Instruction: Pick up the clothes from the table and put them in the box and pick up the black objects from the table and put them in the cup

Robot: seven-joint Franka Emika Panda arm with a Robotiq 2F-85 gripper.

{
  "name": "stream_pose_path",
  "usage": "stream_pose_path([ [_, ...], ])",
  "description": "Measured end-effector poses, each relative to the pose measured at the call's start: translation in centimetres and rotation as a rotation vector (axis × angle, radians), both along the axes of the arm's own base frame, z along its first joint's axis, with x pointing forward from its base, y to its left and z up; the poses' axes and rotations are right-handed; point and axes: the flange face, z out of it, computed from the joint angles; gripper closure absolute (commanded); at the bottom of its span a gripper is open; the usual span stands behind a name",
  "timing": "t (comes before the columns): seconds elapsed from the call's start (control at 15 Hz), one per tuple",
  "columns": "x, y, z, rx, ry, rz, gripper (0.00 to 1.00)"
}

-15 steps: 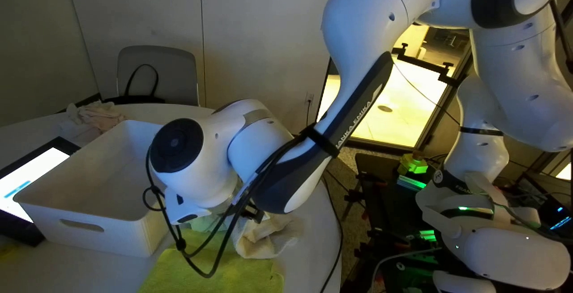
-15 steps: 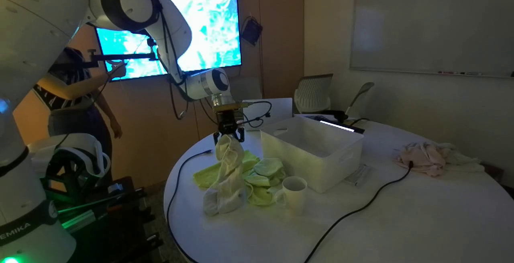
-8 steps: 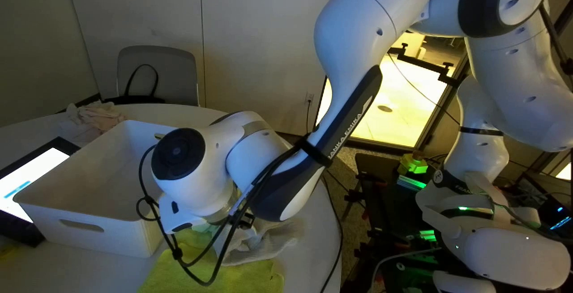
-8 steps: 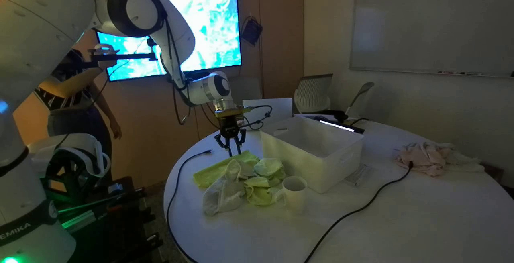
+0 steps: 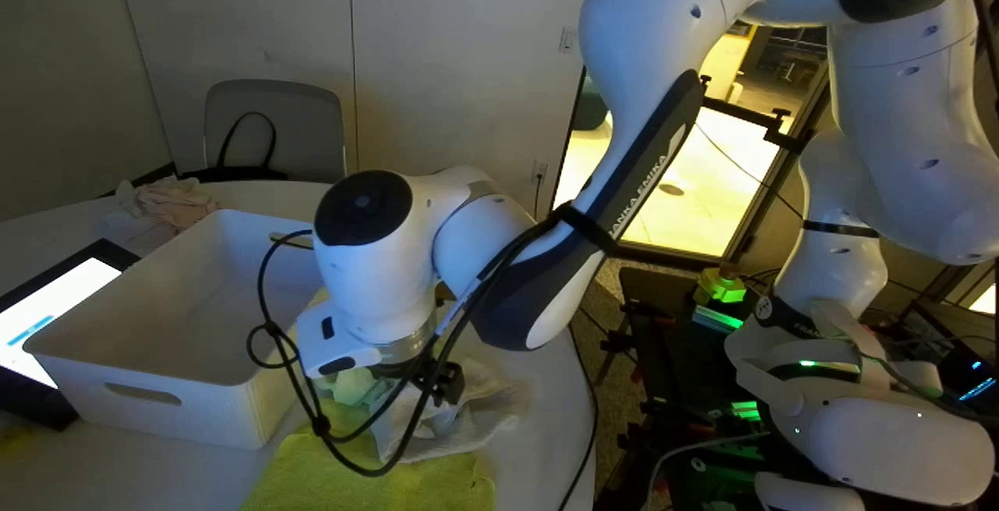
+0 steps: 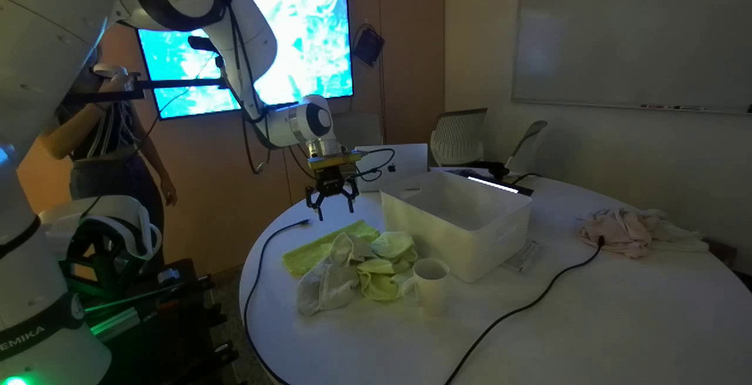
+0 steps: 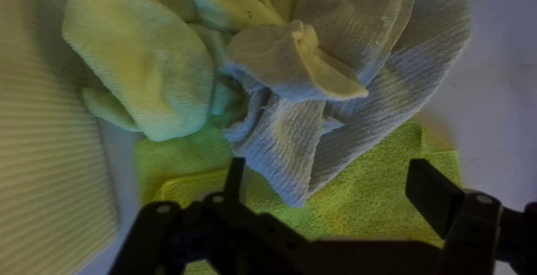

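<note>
Hovering with black two-fingered gripper [image 6: 335,213] spread above grey-white and yellow-green fabric cloths [image 6: 343,268] heaped beside white rectangular plastic bin [image 6: 432,235].

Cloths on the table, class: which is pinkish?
The pinkish cloth, crumpled on the opposite side of the white bin from the cloth heap. Beside it lies a whitish cloth; the heap is yellow-green, pale green and whitish.

Round white table [image 6: 587,329] under my gripper [image 6: 335,214]: rumpled white and yellow-green clothes [image 6: 345,268] lie below it, a white box [image 6: 435,231] and cup [image 6: 432,288] nearby, pinkish cloth [image 6: 620,233] well beyond the box.
</note>
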Motion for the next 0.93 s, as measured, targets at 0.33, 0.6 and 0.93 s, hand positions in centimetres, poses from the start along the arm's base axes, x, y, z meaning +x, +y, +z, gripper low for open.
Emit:
stream_pose_path([
  [0.33, -5.8, -3.4, -3.0, 0.050, 0.046, -0.050, 0.00],
  [0.6, -8.9, -6.0, -5.7, 0.166, 0.006, -0.169, 0.00],
  [0.93, -10.1, -9.9, -7.2, 0.284, -0.110, -0.326, 0.00],
])
